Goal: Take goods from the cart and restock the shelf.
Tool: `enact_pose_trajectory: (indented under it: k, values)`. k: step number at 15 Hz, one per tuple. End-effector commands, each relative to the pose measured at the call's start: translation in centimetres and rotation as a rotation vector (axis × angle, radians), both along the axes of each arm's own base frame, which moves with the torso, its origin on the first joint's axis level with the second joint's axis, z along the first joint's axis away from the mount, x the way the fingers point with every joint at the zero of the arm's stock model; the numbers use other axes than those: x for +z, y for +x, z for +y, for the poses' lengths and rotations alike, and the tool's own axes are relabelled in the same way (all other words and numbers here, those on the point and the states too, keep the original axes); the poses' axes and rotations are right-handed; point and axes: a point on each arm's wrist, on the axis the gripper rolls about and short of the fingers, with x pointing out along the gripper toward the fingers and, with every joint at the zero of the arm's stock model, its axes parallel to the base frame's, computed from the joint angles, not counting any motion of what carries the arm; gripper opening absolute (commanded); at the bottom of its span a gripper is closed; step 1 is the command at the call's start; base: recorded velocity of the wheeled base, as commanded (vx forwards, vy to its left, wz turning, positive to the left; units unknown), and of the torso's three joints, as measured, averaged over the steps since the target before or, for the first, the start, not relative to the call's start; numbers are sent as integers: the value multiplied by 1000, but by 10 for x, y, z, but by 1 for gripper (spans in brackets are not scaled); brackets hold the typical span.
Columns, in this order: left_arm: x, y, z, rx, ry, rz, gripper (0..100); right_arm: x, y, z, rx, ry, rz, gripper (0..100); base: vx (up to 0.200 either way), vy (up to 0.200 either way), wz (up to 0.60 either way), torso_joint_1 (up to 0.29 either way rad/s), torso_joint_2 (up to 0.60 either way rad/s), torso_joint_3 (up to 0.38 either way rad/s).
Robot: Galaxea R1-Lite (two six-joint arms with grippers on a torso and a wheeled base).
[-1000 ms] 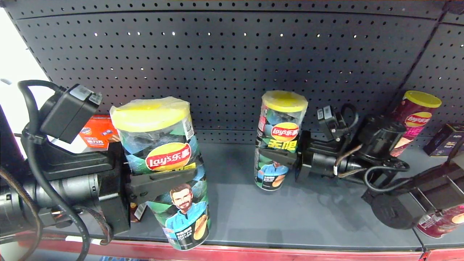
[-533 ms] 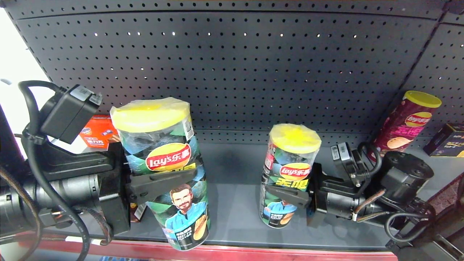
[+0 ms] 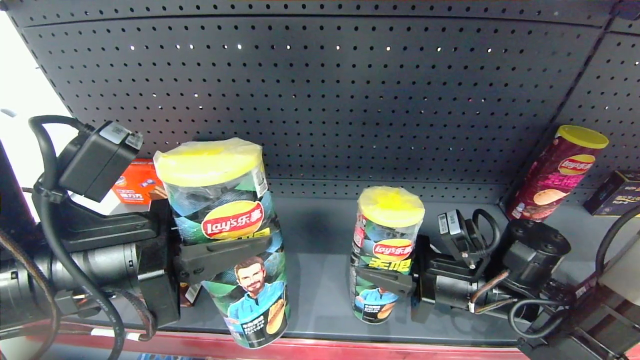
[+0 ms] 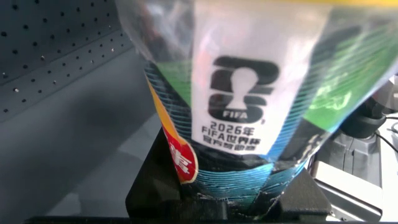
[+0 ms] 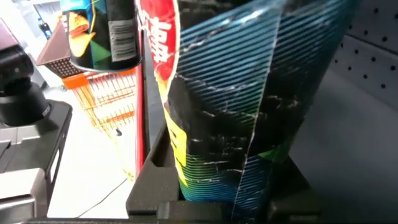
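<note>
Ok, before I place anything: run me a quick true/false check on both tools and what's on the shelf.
1. The left tool is shut on the left can, a green can of chips. True.
2. The right tool is open and empty. False: it is shut on the right can, which has the same green design.
3. A purple can stands to the right of the right tool, by the perforated back panel. True.
4. The left can has its lid off. False: its yellow lid is on, under clear wrap.
</note>
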Motion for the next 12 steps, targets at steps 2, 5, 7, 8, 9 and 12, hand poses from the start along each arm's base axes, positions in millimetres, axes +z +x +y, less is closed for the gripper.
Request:
enact_pose_trajectory:
  k: [2,5,7,8,9,12]
  values:
    - [-1,0,0,0,1,3,0,-7,11,8,1,-4,6,0,0,0,0,0,0,0]
    - [-1,0,0,0,1,3,0,-8,9,9,6,-6,8,100,0,0,0,0,0,0]
    - [-1,0,0,0,1,3,0,-4,7,8,-29,3,1,100,0,0,0,0,0,0]
    - [-1,0,0,0,1,3,0,1,5,5,-32,10,-9,100,0,0,0,0,0,0]
    - [-1,0,0,0,1,3,0,5,1,2,-34,16,-18,100,0,0,0,0,0,0]
    - [-1,0,0,0,2,5,0,19,-20,-13,-38,28,-33,100,0,0,0,0,0,0]
